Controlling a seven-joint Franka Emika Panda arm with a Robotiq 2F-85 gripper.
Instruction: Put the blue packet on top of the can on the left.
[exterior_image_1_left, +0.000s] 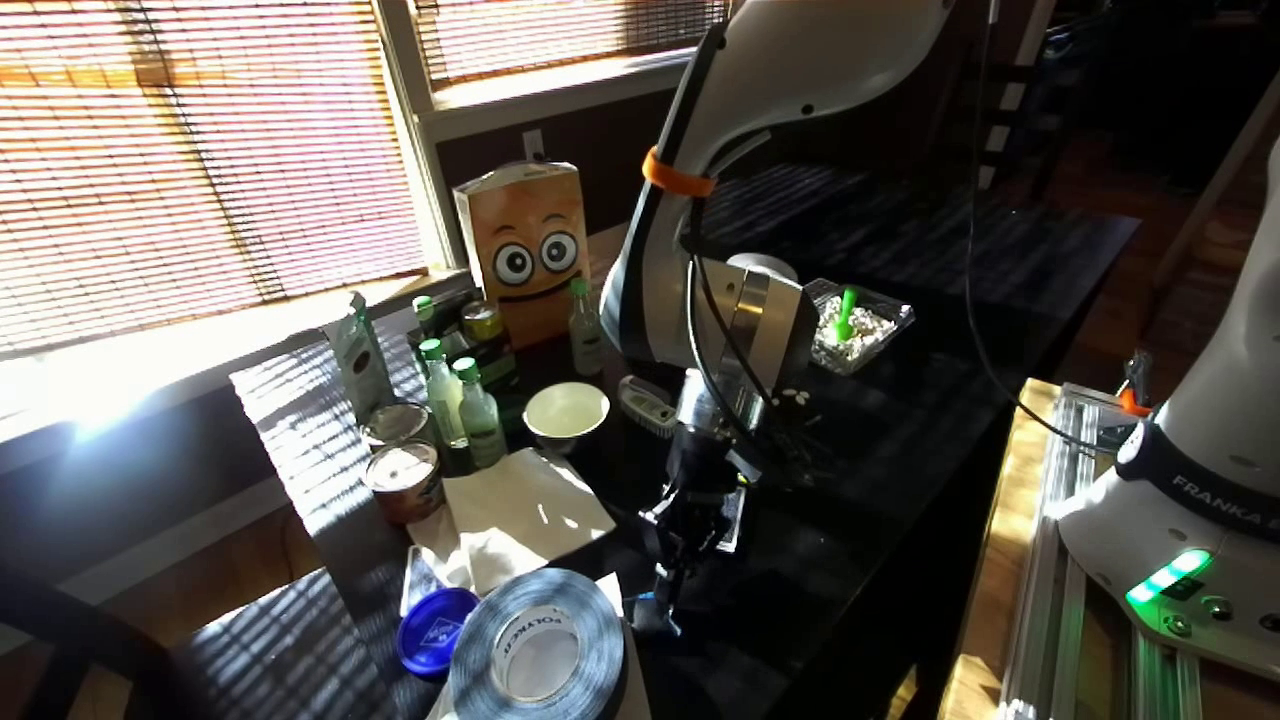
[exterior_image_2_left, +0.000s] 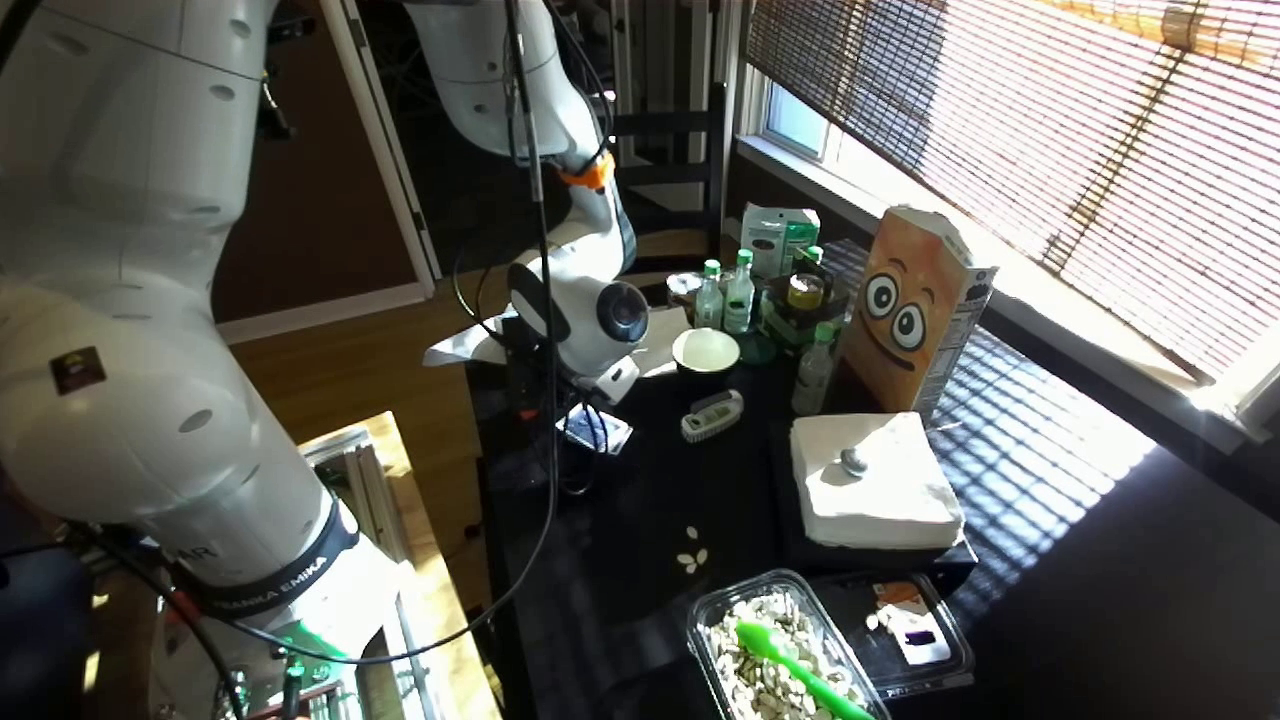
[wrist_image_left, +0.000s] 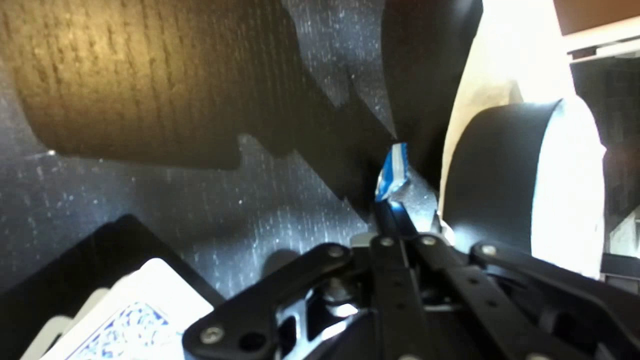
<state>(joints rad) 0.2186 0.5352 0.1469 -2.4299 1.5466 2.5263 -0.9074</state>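
The blue packet (wrist_image_left: 391, 172) sticks out from between my fingertips in the wrist view; it has a pale stripe. A sliver of the blue packet (exterior_image_1_left: 645, 597) also shows beside the fingertips in an exterior view. My gripper (wrist_image_left: 394, 212) is shut on it, pointing down low over the black table; I cannot tell if the packet touches the table. Two short cans stand side by side at the table's window-side end: a nearer can (exterior_image_1_left: 405, 490) with a reddish-brown side and a farther can (exterior_image_1_left: 397, 424). A can top (exterior_image_2_left: 685, 284) shows in an exterior view, where the gripper is mostly hidden.
A large tape roll (exterior_image_1_left: 480, 655) and a blue lid (exterior_image_1_left: 432, 630) lie near the gripper. A pale blue-and-white card packet (wrist_image_left: 130, 327) lies beside it. Paper (exterior_image_1_left: 530, 510) lies before the cans. Green-capped bottles (exterior_image_1_left: 482, 420) and a bowl (exterior_image_1_left: 566, 405) stand near the cans.
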